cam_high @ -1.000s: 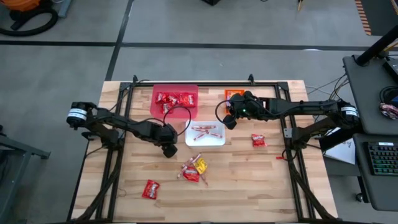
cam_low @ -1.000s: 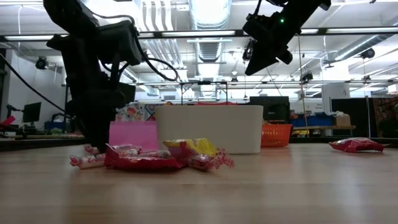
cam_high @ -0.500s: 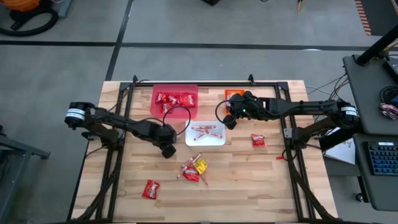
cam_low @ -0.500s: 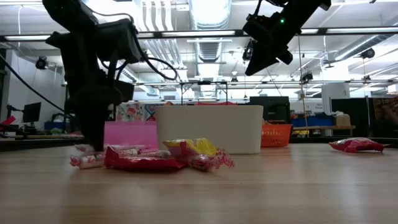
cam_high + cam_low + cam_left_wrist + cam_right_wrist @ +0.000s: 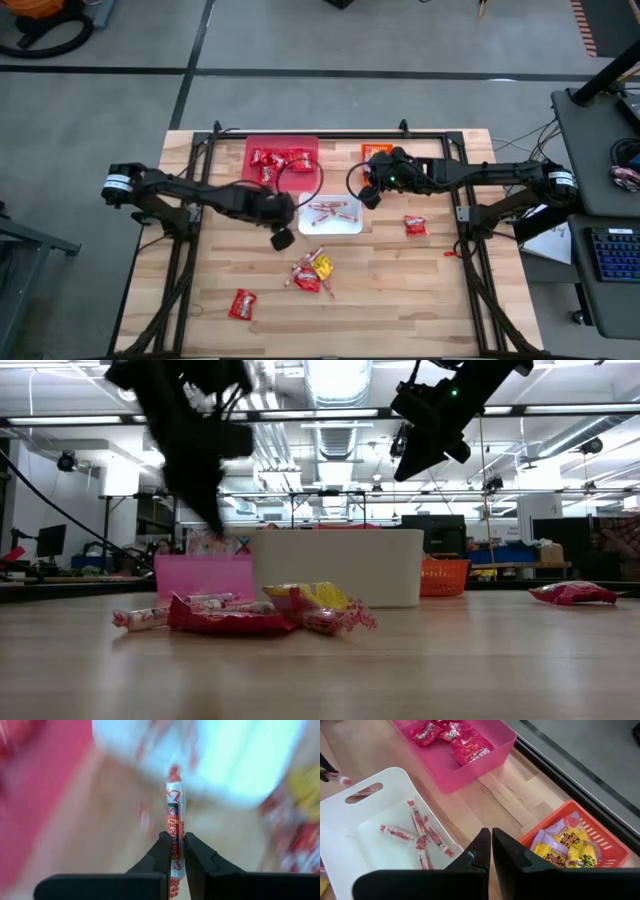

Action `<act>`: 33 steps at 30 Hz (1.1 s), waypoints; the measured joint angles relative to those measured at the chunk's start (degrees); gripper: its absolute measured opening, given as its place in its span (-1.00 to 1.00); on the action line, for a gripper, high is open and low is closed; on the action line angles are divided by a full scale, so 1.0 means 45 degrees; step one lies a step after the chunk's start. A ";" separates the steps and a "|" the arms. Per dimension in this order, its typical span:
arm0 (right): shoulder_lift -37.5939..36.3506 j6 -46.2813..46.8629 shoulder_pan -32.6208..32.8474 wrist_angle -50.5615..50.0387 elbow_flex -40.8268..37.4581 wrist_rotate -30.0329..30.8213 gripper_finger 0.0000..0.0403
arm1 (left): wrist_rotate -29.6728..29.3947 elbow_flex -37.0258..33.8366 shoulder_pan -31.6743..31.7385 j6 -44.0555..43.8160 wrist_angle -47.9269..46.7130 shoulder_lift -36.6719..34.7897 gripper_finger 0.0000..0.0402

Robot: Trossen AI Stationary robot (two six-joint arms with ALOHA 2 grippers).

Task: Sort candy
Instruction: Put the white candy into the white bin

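Observation:
My left gripper [image 5: 283, 238] hangs over the bare wood just left of the white bin [image 5: 331, 226], shut on a thin red-and-white stick [image 5: 173, 815]. It shows as a dark blur in the low view [image 5: 215, 525]. More sticks lie in the white bin [image 5: 395, 825]. Red packets fill the pink bin [image 5: 282, 160], and yellow packets lie in the orange bin [image 5: 570, 840]. A small heap of candy [image 5: 312, 272] rests on the table. My right gripper [image 5: 491, 832] is shut with nothing in it, high between the white and orange bins. My left gripper pinches the stick's two long sides [image 5: 173, 842] between its two fingers [image 5: 160, 851]. The fingers slant down from the table's left. Most of the stick reaches out past the fingertips. It is lifted clear of the table.
One red packet [image 5: 243, 304] lies near the front left, another [image 5: 415, 226] right of the white bin. A black frame [image 5: 460, 215] runs round the work area. Bare wood lies along the table's near edge.
My left gripper has shut on a stick behind and left of the heap. It has then risen, rolled and drifted toward the white bin. The stick has come up off the table with it.

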 joint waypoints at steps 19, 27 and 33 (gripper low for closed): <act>0.0005 0.0034 0.0422 -0.0716 -0.0005 -0.0001 -0.94 | -0.0438 0.4626 0.0267 0.5979 0.1107 0.4214 -0.97; 0.0005 0.0268 0.0609 -0.0996 -0.0005 0.0014 -0.94 | -0.0479 0.5447 0.0598 0.7275 0.0408 0.5076 -0.91; 0.0005 0.0263 0.0623 -0.1001 -0.0005 0.0014 -0.94 | -0.0484 0.5387 0.0709 0.7212 0.0425 0.5090 -0.70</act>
